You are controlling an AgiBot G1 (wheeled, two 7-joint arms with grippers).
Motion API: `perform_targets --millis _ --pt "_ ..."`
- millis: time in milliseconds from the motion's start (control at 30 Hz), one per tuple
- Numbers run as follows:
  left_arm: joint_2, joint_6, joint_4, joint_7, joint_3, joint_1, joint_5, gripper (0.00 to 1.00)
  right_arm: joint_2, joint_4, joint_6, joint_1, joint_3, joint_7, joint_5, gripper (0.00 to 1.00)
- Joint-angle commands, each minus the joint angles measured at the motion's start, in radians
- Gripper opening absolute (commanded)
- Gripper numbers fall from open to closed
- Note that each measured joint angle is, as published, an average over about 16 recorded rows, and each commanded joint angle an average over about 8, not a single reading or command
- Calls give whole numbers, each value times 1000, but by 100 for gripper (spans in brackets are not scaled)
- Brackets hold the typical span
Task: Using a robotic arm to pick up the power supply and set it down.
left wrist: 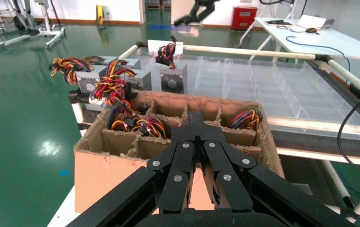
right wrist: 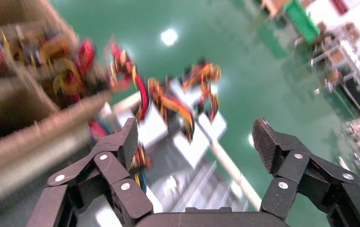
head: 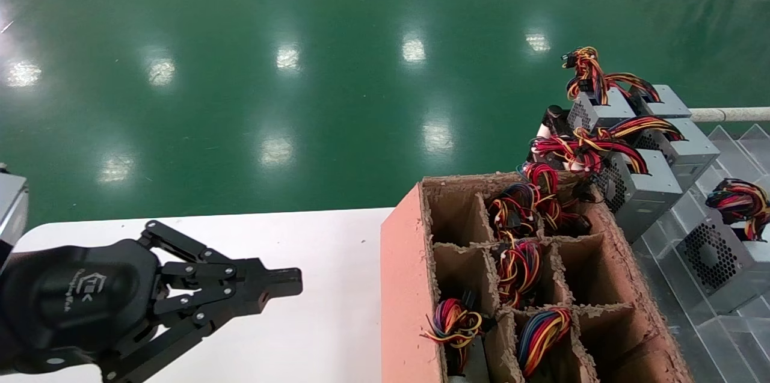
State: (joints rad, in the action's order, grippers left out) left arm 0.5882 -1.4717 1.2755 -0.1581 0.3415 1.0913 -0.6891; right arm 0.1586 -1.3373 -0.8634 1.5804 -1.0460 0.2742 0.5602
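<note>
Power supply, a grey sheet-metal box with honeycomb fan grille, is sitting on the clear tray beside your cardboard crate. You're holding the left hand closed, the right hand spread apart. Probably heavy, rigid, slick: grip its flat sides, avoiding wires.

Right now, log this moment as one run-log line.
left gripper: shut, empty, over white table | right gripper: open, empty | cardboard divider box: wire bundles inside | power supply: on clear tray, ungrasped

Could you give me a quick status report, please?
Left claw shut, parked over white table. Right claw open, empty. Power supply sits untouched beyond the cardboard box.
</note>
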Motion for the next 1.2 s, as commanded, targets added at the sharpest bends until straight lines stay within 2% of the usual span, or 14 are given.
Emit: perform_targets --millis 33,200,667,700,933,967,1200 --pt "0 0 0 0 0 0 0 0 11 0 -17 17 -10 17 -51 100" --pt "0 0 0 0 0 0 0 0 -18 1 -52 3 18 13 -72 100" --pt "0 0 0 0 0 0 0 0 -200 13 -186 -122 203 -104 -4 100" --pt "0 0 0 0 0 0 0 5 -213 14 -196 -130 216 -112 0 100" --pt "0 0 0 0 1 0 0 92 -305 20 -268 -192 307 -170 28 100" --pt "0 0 0 0 1 0 0 100 -318 21 -278 -201 320 -178 32 100" --pt "0 0 0 0 1 0 1 100 -409 28 -350 -263 410 -236 60 100"
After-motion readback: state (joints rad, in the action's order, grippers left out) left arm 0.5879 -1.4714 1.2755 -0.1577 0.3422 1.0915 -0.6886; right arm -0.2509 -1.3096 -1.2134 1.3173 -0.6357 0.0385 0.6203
